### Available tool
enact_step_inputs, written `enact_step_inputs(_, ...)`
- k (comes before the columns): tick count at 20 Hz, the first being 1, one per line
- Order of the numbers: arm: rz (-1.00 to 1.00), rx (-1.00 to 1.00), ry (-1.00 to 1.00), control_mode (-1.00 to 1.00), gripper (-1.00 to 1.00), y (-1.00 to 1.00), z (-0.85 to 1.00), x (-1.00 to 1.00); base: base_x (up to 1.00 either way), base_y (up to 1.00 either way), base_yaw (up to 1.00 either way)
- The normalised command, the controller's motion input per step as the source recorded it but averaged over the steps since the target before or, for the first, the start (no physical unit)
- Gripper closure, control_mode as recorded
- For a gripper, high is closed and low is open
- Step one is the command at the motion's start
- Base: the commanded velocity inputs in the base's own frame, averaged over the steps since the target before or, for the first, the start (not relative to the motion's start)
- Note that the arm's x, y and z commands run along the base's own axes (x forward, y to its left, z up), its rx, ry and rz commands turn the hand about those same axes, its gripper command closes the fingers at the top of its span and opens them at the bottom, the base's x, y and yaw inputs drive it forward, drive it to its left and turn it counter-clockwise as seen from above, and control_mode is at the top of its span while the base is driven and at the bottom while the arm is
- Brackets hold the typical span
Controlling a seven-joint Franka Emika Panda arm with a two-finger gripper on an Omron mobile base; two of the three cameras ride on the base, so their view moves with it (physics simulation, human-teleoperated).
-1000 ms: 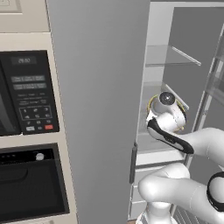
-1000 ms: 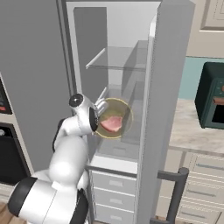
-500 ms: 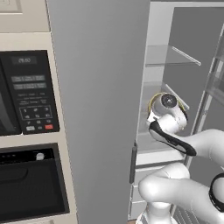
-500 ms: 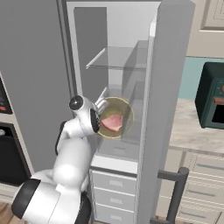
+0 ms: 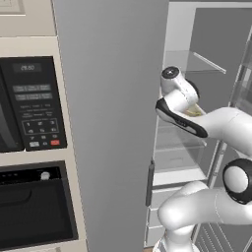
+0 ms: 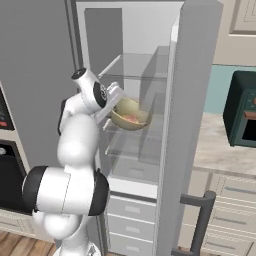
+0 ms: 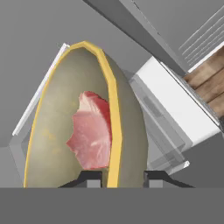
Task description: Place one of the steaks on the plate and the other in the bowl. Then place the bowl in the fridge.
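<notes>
**Gripper carries the bowl up into the open fridge**

Gripper (image 7: 117,178) pinches the near wall of the bowl (image 7: 83,118), one dark finger tip inside the rim and one outside, jaws narrowed onto it. In the right base view the gripper (image 6: 114,111) meets the bowl (image 6: 130,114) at its left edge, just above a clear shelf (image 6: 131,145) inside the fridge (image 6: 186,100).

Compared with a second ago, the arm has lifted: the bowl sat lower before, near the shelf above the white drawers, and now hangs higher, close under the upper glass shelf (image 6: 132,65). The jaws have also drawn closer together on the rim. In the left base view the wrist has risen too, hiding most of the bowl (image 5: 194,111).

One steak (image 7: 92,133) lies inside the bowl, a pink slab with a redder edge, soft and irregular in outline. The bowl is round and smooth, olive-tan inside with a bright yellow rim. The fridge is matte grey steel outside and plain white within, its shelves thin and see-through. The closed fridge door (image 5: 110,118) stands beside a black microwave (image 5: 27,103) with an oven (image 5: 34,209) below it.
</notes>
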Motion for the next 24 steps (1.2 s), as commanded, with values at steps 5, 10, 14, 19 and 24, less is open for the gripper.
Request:
enact_step_inputs(5, 0.1, -0.01, -0.01, -1.0, 1.0, -1.0, 0.1, 0.0, 0.0, 0.0, 0.0)
enact_step_inputs(10, 0.15, 0.0, 0.0, -1.0, 1.0, -0.82, -0.09, 0.34, 0.0, 0.0, 0.0)
enact_step_inputs(14, 0.3, 0.01, -0.01, -1.0, 1.0, -0.82, -0.27, 0.59, 0.0, 0.0, 0.0)
enact_step_inputs(19, 0.42, 0.01, 0.0, -1.0, -1.0, -0.61, -0.08, 0.46, 0.0, 0.0, 0.0)
enact_step_inputs(24, 0.41, -0.05, -0.05, -1.0, -1.0, -0.21, 0.3, -0.38, 0.0, 0.0, 0.0)
